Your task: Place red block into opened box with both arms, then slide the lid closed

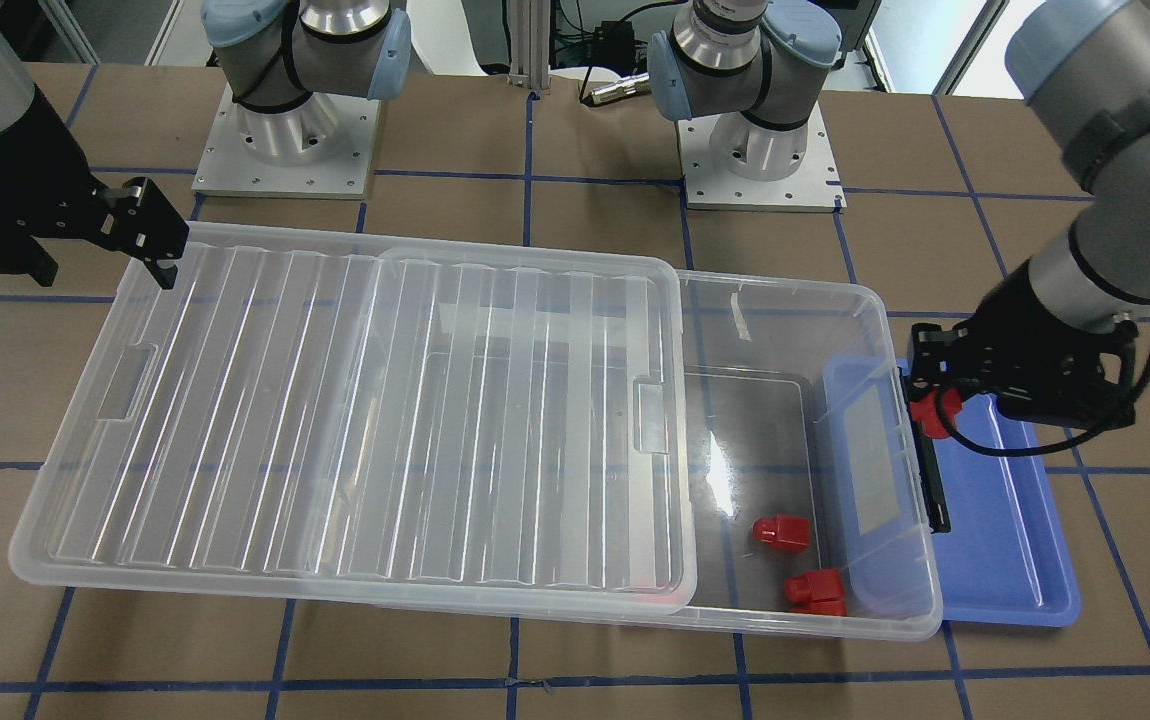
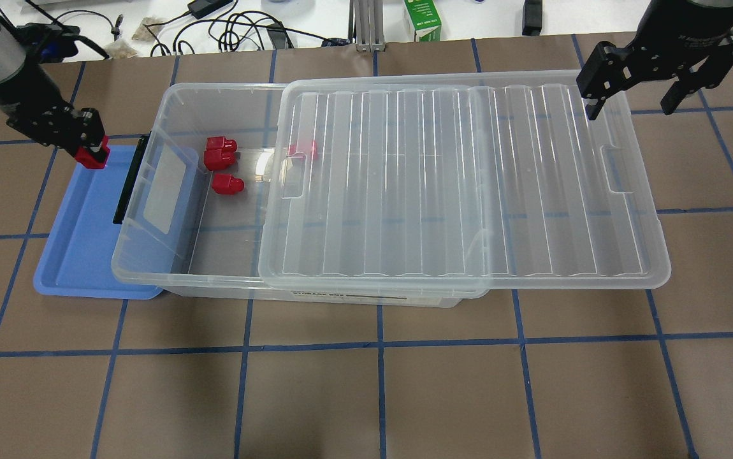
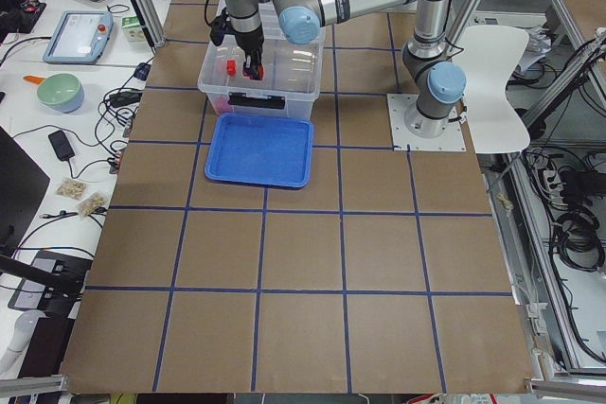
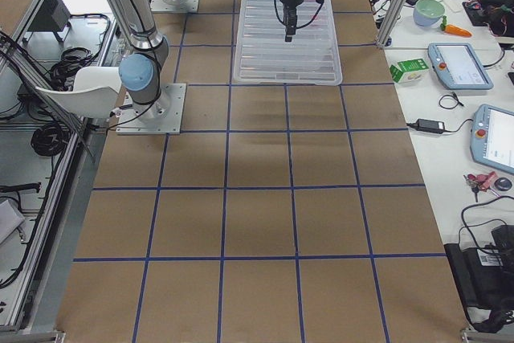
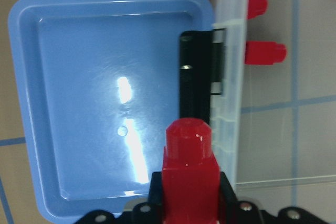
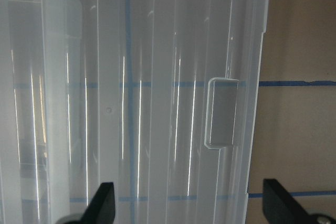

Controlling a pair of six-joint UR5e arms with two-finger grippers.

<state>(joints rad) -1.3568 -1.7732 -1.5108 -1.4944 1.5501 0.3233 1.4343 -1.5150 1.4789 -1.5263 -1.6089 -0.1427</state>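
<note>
My left gripper [image 2: 91, 155] is shut on a red block [image 5: 188, 171], held stub-first over the blue tray [image 2: 79, 242] just outside the box's black bar [image 2: 125, 185]. The clear box [image 2: 150, 280] lies open at that end. Four more red blocks rest inside: a pair [image 2: 220, 153], one beside it [image 2: 227, 185] and one under the lid's edge [image 2: 303, 151]. The ribbed lid [image 2: 468, 185] covers the rest of the box and overhangs its far end. My right gripper [image 2: 629, 102] hangs open above the lid's outer back corner, with the lid's recess [image 6: 223, 113] below it.
The blue tray [image 1: 1005, 540] is partly tucked under the box's open end. Both arm bases [image 1: 285, 150] stand behind the box. A green carton [image 2: 422, 19] and cables lie past the table's back edge. Brown table surface stretches in front of the box.
</note>
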